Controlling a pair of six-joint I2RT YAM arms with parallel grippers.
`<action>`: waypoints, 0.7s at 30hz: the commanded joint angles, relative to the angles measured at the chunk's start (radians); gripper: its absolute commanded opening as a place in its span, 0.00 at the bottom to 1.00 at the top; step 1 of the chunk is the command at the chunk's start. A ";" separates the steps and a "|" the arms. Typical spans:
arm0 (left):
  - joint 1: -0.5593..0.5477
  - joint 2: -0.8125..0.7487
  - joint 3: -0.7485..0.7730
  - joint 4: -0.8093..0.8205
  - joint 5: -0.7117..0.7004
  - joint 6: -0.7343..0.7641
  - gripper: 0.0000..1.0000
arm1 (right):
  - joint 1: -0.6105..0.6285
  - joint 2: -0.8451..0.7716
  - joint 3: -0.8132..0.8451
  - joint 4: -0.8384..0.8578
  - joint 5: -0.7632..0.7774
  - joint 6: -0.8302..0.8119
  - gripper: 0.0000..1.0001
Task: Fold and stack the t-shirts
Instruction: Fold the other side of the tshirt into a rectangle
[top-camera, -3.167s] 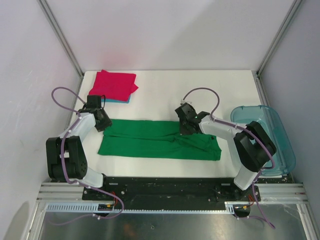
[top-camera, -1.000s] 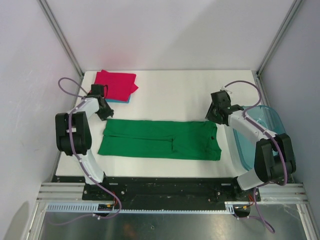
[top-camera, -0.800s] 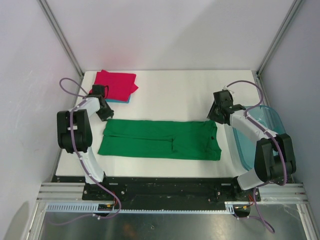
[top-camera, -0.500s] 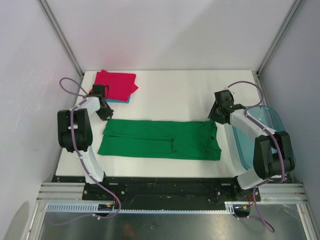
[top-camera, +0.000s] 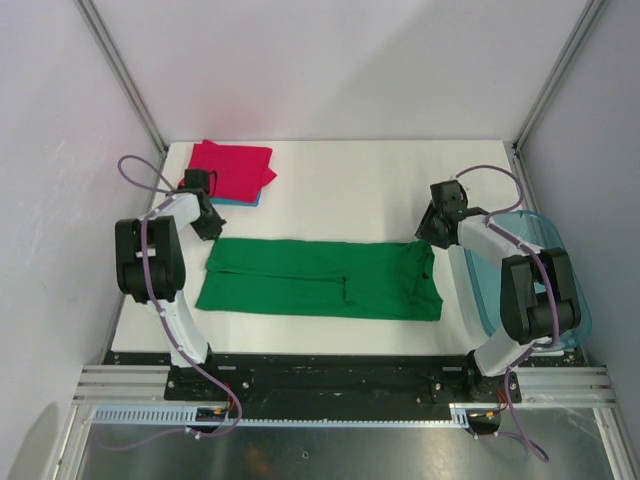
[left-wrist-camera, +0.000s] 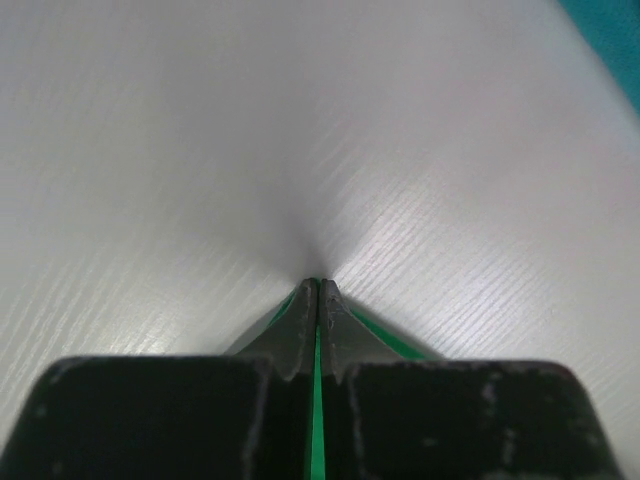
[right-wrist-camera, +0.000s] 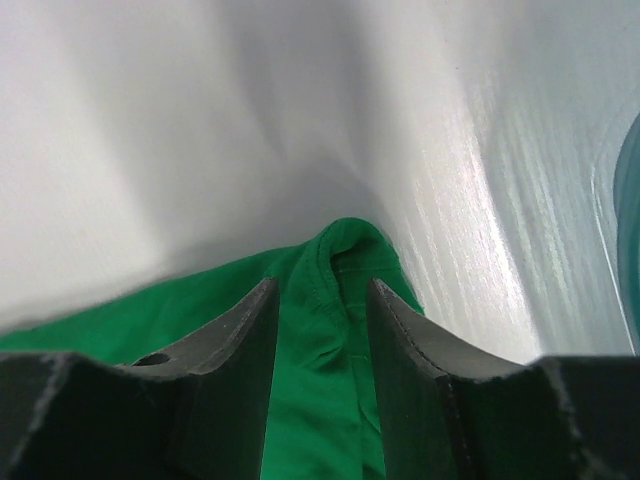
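Green shirt (top-camera: 320, 278), seen from above, lies as a long band across the near half of the table (top-camera: 350, 190), with its long axis running left to right. My left gripper (top-camera: 207, 228) is at its far left corner and my right gripper (top-camera: 432, 232) at its far right corner, so each arm has the end on its own side. The red shirt (top-camera: 228, 168) sits folded beyond my left gripper, apart from the band. In the left wrist view my fingers are pressed together down at the table, with a thin green sliver caught between them, so I judge that corner clamped. In the right wrist view my fingers stand apart astride the green corner, which pokes out just past the tips, and nothing is pinched there yet. As I judge it, the next move hangs on the right side closing on that corner, so both ends of the far edge can rise together.
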 joint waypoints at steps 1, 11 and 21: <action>0.026 -0.040 0.033 0.002 -0.055 -0.016 0.00 | -0.008 0.014 0.015 0.060 -0.021 0.008 0.45; 0.029 -0.046 0.036 -0.001 -0.050 -0.017 0.00 | -0.010 0.033 0.015 0.073 -0.036 0.027 0.44; 0.029 -0.052 0.035 -0.002 -0.044 -0.013 0.00 | -0.002 0.097 0.014 0.094 -0.036 0.044 0.37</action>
